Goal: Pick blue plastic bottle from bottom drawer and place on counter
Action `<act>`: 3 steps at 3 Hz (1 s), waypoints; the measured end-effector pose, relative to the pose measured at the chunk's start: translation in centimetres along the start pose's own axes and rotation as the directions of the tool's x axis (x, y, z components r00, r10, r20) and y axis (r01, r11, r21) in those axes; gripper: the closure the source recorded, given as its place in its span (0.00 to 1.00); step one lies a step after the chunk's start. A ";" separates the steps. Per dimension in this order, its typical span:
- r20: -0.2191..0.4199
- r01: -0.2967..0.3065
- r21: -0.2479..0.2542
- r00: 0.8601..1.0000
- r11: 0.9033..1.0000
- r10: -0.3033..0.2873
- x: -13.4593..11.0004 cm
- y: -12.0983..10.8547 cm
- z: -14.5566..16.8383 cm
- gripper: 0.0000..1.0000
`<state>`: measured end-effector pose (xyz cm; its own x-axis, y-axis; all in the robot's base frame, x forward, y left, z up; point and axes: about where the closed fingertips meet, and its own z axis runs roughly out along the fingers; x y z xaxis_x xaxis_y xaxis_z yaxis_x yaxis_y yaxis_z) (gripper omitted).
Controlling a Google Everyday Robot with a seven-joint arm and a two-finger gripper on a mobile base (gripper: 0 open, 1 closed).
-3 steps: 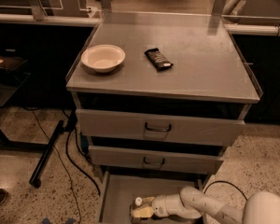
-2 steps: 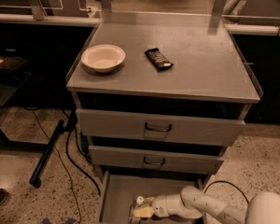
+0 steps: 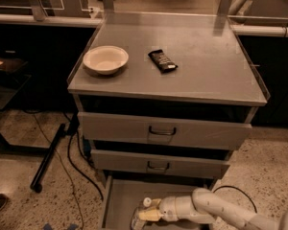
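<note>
The bottom drawer point(image 3: 116, 195) is pulled open at the foot of the cabinet, a flat grey tray. The blue plastic bottle point(image 3: 137, 219) is in it at the bottom edge of the camera view, with its white cap point(image 3: 147, 201) pointing up and away. My gripper point(image 3: 146, 215) reaches in from the right on a white arm point(image 3: 206, 207) and is right at the bottle, its pale yellow tips against the bottle's body. The lower part of the bottle is cut off by the frame. The counter point(image 3: 201, 66) is the flat grey top of the cabinet.
A white bowl point(image 3: 105, 59) and a dark snack bar point(image 3: 162, 61) lie on the counter. Two closed drawers with loop handles point(image 3: 162, 131) sit above the open one. A black pole point(image 3: 50, 157) and cables point(image 3: 74, 157) lie on the floor to the left.
Hardly anything differs. The gripper stays at the bottle in the bottom drawer and the bottle's cap sits slightly higher than before.
</note>
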<state>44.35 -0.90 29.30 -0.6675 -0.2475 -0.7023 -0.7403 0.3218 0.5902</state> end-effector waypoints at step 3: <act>0.053 0.129 0.107 0.989 0.986 -0.135 -10.5 5.3 -7.5 1.00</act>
<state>46.86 -3.46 42.78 -0.5562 -0.2395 -0.7958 -0.8074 0.3828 0.4490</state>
